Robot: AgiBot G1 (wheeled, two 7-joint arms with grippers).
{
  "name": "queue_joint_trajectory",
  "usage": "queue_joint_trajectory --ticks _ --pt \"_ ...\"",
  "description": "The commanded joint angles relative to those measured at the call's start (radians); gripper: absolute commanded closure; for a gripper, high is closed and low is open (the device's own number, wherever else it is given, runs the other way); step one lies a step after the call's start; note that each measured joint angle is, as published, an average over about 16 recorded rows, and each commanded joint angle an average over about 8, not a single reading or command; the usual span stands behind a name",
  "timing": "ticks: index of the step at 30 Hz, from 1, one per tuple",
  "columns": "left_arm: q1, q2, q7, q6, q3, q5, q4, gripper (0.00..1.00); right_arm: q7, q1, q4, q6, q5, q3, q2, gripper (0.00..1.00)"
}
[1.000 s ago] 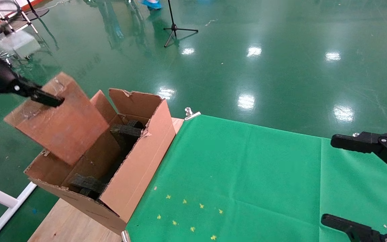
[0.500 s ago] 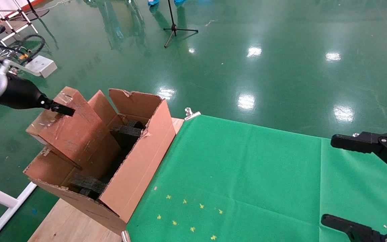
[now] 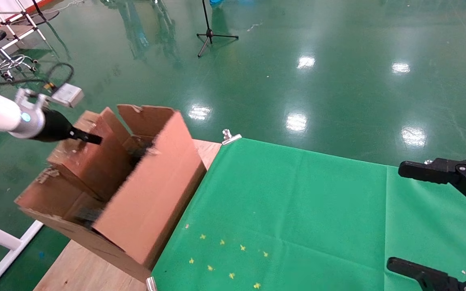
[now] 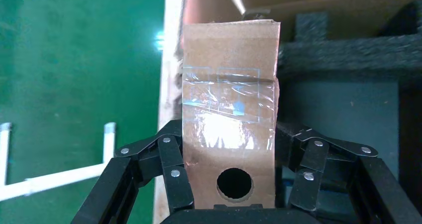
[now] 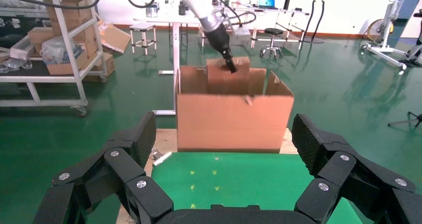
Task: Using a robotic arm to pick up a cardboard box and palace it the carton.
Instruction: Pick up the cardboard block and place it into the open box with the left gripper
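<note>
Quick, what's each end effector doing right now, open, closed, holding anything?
Left end effector: closed on the cardboard box, lowering it into the carton.
Right end effector: open, empty, parked over the green cloth.

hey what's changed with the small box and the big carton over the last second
The left gripper, clamped on the cardboard box, has lowered it from above the carton down partway inside, beside the black foam. The carton itself has shifted and tilted toward the robot's left. The right gripper stayed open and parked over the green cloth.
</note>
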Motion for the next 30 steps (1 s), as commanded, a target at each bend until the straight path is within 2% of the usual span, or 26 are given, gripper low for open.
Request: queue_joint_trajectory --ticks 1,23,24,30 --pt "0.019 0.007 0.001 -0.002 -0.004 -0.006 0.008 1.0 0.0 0.0 0.0 0.0 0.0 0.0 0.0 0.0" --pt "0.264 0.045 -0.035 -0.088 -0.054 -0.077 0.028 0.99 0.0 0.0 0.0 0.0 0.001 -0.001 0.0 0.0" --pt "0.271 0.046 -0.035 -0.091 -0.057 -0.081 0.027 0.93 -0.001 0.0 0.0 0.0 0.001 -0.001 0.0 0.0" --pt "0.3 0.049 -0.041 -0.107 -0.077 -0.109 0.022 0.18 -0.001 0.0 0.0 0.001 0.001 -0.001 0.001 0.0"
